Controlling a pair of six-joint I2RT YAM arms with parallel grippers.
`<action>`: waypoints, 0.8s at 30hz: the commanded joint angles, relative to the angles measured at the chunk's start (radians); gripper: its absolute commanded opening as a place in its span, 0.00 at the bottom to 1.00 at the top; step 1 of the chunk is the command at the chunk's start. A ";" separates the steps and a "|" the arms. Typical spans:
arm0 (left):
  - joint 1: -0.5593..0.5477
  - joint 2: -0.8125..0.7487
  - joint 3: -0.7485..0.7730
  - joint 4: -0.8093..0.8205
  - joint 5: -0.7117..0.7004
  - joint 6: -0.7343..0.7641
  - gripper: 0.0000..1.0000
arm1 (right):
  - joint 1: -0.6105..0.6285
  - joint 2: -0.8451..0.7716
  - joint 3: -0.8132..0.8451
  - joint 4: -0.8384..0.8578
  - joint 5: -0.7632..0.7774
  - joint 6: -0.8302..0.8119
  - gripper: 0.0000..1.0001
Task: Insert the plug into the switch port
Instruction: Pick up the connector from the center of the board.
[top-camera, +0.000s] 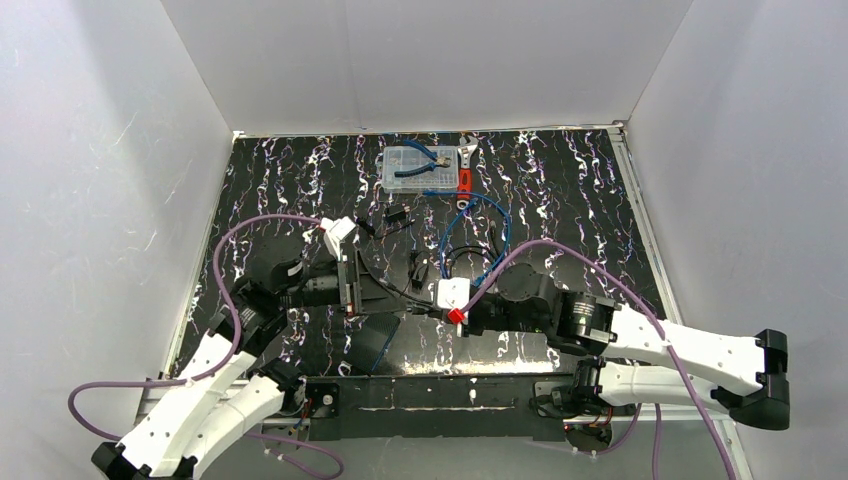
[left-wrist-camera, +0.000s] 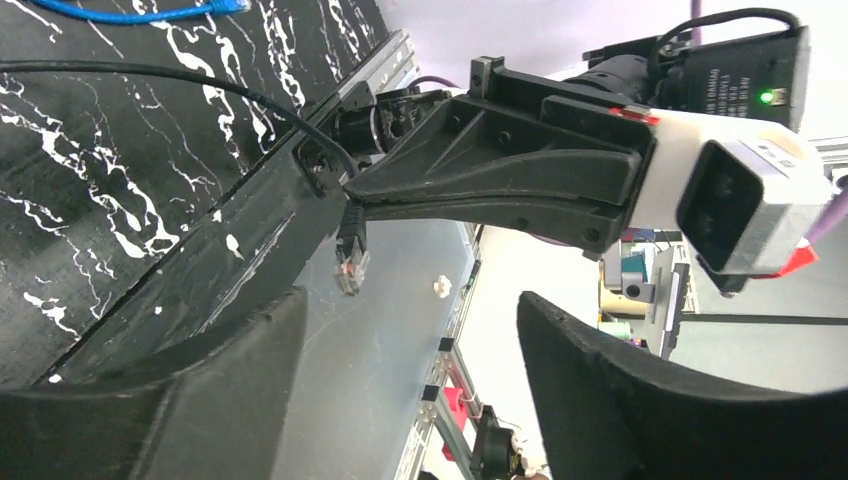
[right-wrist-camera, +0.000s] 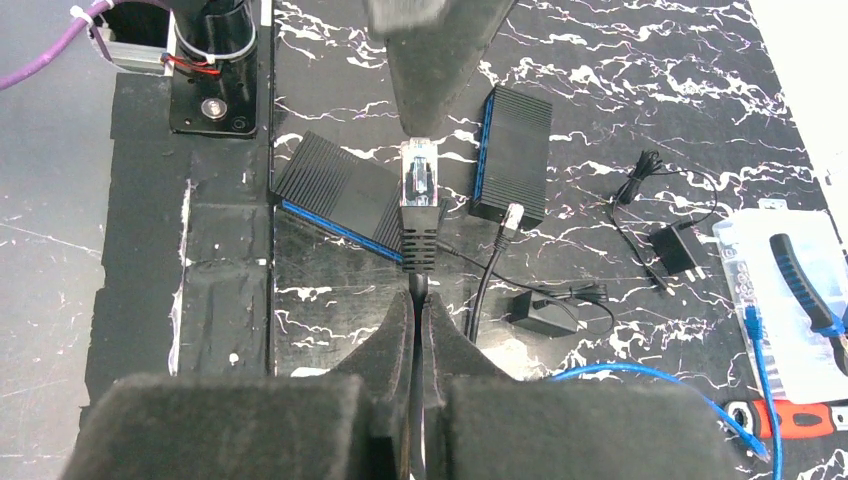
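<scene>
My right gripper (right-wrist-camera: 418, 310) is pinched tight on the black cable (left-wrist-camera: 150, 70) just behind the plug (right-wrist-camera: 418, 185), which sticks straight out past the fingertips. Left gripper (left-wrist-camera: 410, 310) is spread wide with nothing in it, facing the plug. One black switch box (right-wrist-camera: 340, 195) lies ahead-left of the right gripper, a second switch box (right-wrist-camera: 512, 150) ahead-right. Can't make out the port itself.
</scene>
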 joint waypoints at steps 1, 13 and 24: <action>-0.004 0.012 -0.025 -0.004 0.044 0.005 0.61 | 0.005 0.025 0.045 0.072 -0.021 -0.007 0.01; -0.004 0.022 -0.035 -0.004 0.062 0.011 0.39 | 0.005 0.055 0.071 0.080 -0.029 0.003 0.01; -0.004 0.027 -0.036 -0.010 0.062 0.020 0.20 | 0.005 0.053 0.074 0.073 -0.035 0.004 0.01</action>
